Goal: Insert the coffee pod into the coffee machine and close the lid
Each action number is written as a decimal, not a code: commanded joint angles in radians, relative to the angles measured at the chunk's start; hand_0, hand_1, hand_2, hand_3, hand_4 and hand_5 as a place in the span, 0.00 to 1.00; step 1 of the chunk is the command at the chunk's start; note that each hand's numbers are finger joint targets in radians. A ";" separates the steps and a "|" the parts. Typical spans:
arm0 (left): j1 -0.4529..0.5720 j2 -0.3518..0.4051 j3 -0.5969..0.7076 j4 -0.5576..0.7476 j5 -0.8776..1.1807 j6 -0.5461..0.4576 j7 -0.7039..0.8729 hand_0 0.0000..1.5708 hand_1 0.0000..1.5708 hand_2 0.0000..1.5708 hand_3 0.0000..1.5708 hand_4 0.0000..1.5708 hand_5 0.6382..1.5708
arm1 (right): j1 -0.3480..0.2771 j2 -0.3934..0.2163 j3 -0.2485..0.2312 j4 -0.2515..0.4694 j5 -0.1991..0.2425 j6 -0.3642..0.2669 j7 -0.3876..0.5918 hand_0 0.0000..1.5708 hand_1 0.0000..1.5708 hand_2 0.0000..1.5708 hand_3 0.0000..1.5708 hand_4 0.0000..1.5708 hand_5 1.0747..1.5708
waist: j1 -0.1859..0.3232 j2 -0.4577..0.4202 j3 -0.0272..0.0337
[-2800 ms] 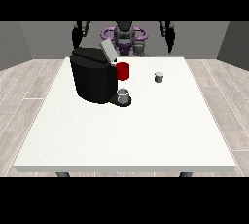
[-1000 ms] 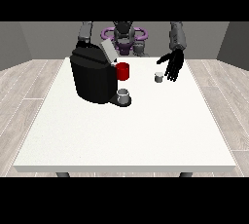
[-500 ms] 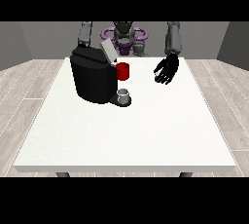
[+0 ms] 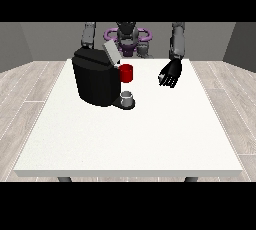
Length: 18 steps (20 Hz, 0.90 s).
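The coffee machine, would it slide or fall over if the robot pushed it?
Probably neither, easily. The coffee machine looks big and blocky, so it is likely heavy. It sits low on a wide base on the table, so tipping seems unlikely. A push up high, near the raised lid, might rock it.

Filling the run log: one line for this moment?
hand at view's right: curled, pod hidden | coffee machine: lid open | cup: under spout
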 commanded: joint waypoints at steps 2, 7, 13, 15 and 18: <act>-0.020 0.004 -0.033 0.045 -0.069 -0.065 0.021 0.50 0.50 0.61 0.54 0.25 1.00 | 0.021 0.001 -0.034 0.073 -0.012 -0.011 -0.031 0.00 0.00 0.00 0.00 0.00 1.00 | 0.023 -0.039 -0.0005; -0.035 -0.074 -0.050 0.064 -0.105 -0.047 0.037 0.58 0.58 0.67 0.61 0.26 1.00 | -0.016 -0.059 -0.064 0.116 0.019 -0.028 0.005 0.00 0.00 0.00 0.00 0.00 1.00 | 0.044 -0.059 -0.0006; -0.093 -0.074 0.041 0.081 -0.040 -0.031 -0.083 0.87 0.87 0.87 0.83 0.31 1.00 | -0.002 -0.033 -0.046 0.104 0.045 -0.062 0.020 0.00 0.00 0.00 0.00 0.00 1.00 | 0.042 -0.070 -0.0009; -0.111 -0.095 0.053 0.064 -0.001 -0.098 -0.087 0.91 0.91 0.91 0.86 0.31 1.00 | 0.031 -0.033 -0.044 0.125 0.042 -0.054 -0.011 0.00 0.00 0.00 0.00 0.00 1.00 | 0.043 -0.104 -0.0006; -0.120 -0.082 0.080 0.099 -0.003 -0.119 -0.102 0.92 0.92 0.91 0.86 0.34 1.00 | 0.025 -0.027 -0.034 0.127 0.050 -0.049 0.006 0.00 0.00 0.00 0.00 0.00 1.00 | 0.038 -0.100 -0.0007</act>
